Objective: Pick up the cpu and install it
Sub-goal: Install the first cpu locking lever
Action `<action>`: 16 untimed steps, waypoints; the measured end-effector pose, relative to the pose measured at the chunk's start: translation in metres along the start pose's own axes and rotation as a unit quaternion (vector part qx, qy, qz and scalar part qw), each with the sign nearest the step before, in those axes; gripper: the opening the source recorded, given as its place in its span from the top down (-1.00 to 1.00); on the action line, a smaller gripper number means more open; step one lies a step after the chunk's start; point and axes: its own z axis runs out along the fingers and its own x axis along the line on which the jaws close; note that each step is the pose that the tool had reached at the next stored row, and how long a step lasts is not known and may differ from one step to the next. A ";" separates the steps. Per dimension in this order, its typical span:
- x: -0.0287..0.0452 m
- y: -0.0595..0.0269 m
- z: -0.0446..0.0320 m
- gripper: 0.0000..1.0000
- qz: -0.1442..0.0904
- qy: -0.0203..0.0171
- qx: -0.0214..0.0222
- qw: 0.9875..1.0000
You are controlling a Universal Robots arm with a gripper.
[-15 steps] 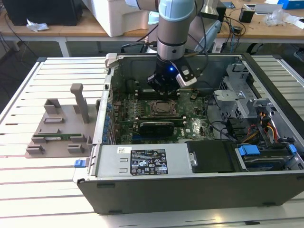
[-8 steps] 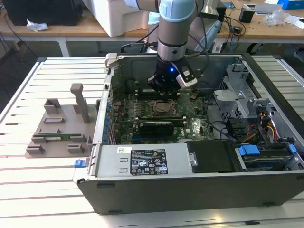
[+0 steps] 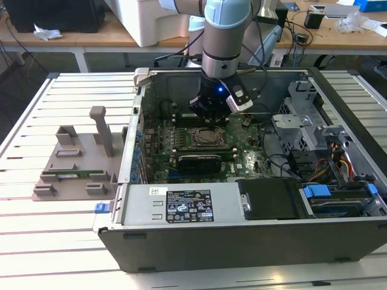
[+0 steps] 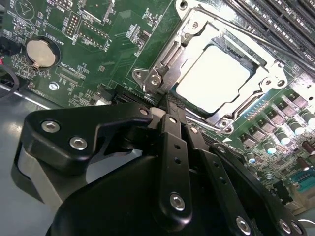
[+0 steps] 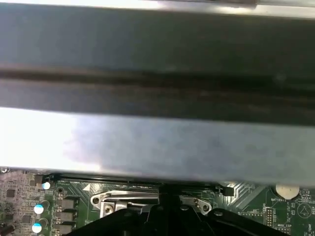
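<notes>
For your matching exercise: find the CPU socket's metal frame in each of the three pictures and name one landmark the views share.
Exterior view: the metal frame sits mid-motherboard, just below the gripper.
Second wrist view: the frame surrounds the cpu, beyond the gripper.
First wrist view: one edge of the frame shows under the case wall.
Shared landmark: the round coin battery, also in the first wrist view.
</notes>
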 end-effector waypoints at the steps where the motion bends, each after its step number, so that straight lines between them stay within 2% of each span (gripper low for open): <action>1: -0.0016 0.0000 0.0003 0.79 0.000 0.000 0.001 1.000; 8: -0.0053 0.0001 0.0011 0.79 0.000 0.001 0.013 1.000; 16: -0.0071 0.0050 0.0034 0.79 0.000 0.000 0.012 1.000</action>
